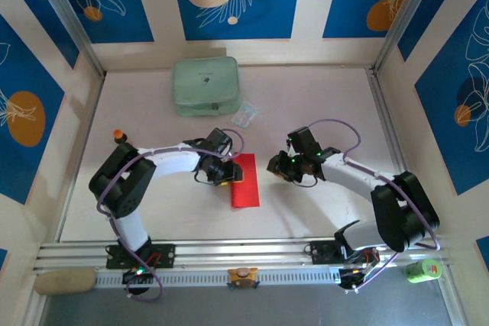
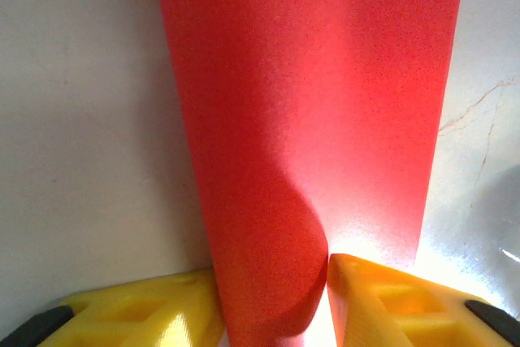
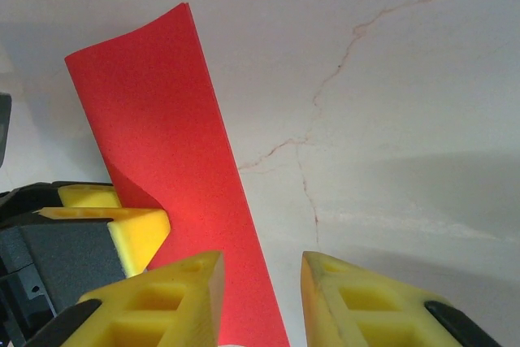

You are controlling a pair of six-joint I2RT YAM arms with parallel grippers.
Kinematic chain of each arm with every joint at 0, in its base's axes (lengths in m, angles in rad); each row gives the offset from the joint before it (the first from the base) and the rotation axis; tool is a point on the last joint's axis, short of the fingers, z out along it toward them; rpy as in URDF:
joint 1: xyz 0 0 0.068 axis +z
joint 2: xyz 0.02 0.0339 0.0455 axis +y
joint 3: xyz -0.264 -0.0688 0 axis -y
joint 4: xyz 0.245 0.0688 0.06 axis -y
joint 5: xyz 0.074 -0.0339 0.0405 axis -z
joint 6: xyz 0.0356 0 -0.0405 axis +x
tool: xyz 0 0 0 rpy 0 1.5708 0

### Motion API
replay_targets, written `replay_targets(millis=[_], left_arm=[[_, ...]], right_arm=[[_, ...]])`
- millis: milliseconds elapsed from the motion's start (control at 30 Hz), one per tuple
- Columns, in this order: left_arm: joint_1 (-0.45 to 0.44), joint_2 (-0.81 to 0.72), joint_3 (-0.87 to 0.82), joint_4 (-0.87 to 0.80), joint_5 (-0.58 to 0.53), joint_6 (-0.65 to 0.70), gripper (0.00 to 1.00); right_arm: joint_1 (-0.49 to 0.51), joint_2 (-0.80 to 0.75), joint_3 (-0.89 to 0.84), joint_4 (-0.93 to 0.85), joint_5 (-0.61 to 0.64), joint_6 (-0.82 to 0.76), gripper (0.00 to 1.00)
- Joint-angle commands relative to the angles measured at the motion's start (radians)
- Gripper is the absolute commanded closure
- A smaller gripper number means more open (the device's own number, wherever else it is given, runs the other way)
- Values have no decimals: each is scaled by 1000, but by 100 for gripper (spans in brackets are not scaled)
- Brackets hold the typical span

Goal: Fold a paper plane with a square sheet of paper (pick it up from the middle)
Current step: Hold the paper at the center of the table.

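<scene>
The square sheet of paper (image 1: 246, 185) is bright red and lies folded into a narrow upright strip at the table's middle. My left gripper (image 1: 228, 176) sits at the strip's left edge. In the left wrist view a lifted, curled flap of the red paper (image 2: 309, 103) fills the gap of the left gripper (image 2: 272, 302) and touches both yellow fingers. My right gripper (image 1: 276, 167) hangs just right of the strip. In the right wrist view the right gripper (image 3: 262, 282) is open, and the paper's (image 3: 162, 136) right edge runs on the table under the gap. The left gripper's fingers (image 3: 138, 233) show there at the raised flap.
A pale green pouch (image 1: 205, 85) lies at the back, with a small clear plastic packet (image 1: 245, 114) by its right corner. A green can (image 1: 422, 269) stands off the table at the front right. Hairline cracks (image 3: 325, 95) mark the white tabletop.
</scene>
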Motion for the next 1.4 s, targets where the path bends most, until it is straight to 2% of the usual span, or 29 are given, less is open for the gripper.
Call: replay_targets(millis=[0,1367], left_arm=[[-17,120,-47,6,-97,47,55],[-19,159,-36,7,-107,49,53]], right_arm=[[6,11,24,-16,-21,6,69],[16,41,40,-14,-32,2,69]])
